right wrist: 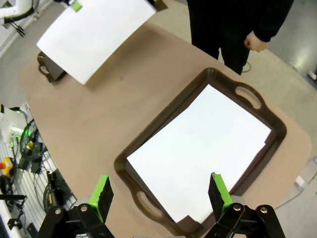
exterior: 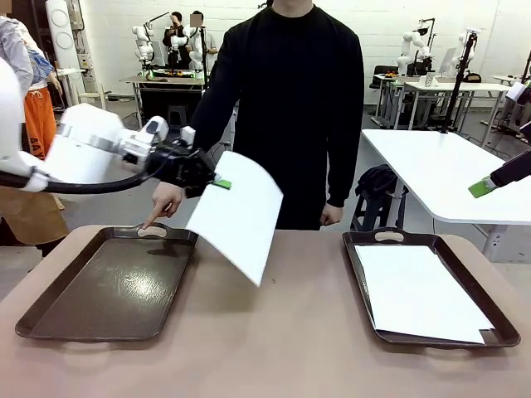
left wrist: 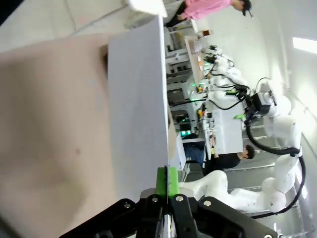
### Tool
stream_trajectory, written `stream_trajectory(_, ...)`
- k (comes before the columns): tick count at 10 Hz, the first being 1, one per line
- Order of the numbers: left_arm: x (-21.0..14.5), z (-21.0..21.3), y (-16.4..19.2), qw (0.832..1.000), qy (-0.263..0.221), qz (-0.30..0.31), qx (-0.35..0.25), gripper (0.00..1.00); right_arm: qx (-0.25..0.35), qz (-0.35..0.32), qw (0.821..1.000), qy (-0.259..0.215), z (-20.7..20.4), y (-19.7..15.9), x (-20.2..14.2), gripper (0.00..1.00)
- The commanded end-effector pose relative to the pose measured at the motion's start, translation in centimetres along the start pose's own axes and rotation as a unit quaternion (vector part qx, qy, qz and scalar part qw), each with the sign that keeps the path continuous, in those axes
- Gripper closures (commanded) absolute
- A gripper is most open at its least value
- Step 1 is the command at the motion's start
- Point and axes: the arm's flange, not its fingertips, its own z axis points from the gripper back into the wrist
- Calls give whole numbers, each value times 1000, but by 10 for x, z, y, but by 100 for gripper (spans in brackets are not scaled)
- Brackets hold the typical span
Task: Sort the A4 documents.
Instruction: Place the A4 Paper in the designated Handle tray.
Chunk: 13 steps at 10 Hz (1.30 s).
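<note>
Nearest you, at the table's point(exterior: 274, 348) front right, the right-hand tray point(exterior: 498, 327) holds a stack of A4 documents point(exterior: 415, 290) lying flat inside its rim, one corner at the near edge notched or folded; you cannot count the sheets in it. The right gripper point(right wrist: 161, 191) hovers above that tray with its green pads spread wide and nothing between them. The left gripper point(exterior: 217, 182) is clenched on one edge of a single sheet point(exterior: 241, 215), which hangs tilted in the air over the table's middle, just off the right edge of the left-hand tray point(exterior: 108, 290). That tray is bare. The person's hand point(exterior: 164, 201) points a finger down at its far handle. Your main risk, as I judge it, is the edge pinch: thin paper held so can droop, swing or slip, and it could catch the tray's rim and crease, or land half outside. A second risk is the finger at the handle, close to where the sheet would come down. Count: two trays, one sheet aloft, one stack, two grippers, one pointing hand.
</note>
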Motion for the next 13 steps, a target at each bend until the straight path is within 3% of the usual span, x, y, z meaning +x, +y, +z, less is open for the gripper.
stream_trajectory(1,-39,33,8,1000,0,22,-5,99,3,1,1000,-2,-1,0,0,0)
stream_trajectory(4,-71,54,32,997,9,76,27,99,3,1,1000,-2,-1,0,0,0)
stream_trajectory(7,-75,76,59,992,35,104,58,99,3,1,1000,-2,-1,0,0,0)
stream_trajectory(13,-92,112,95,974,16,141,177,99,3,1,1000,-2,-1,0,0,0)
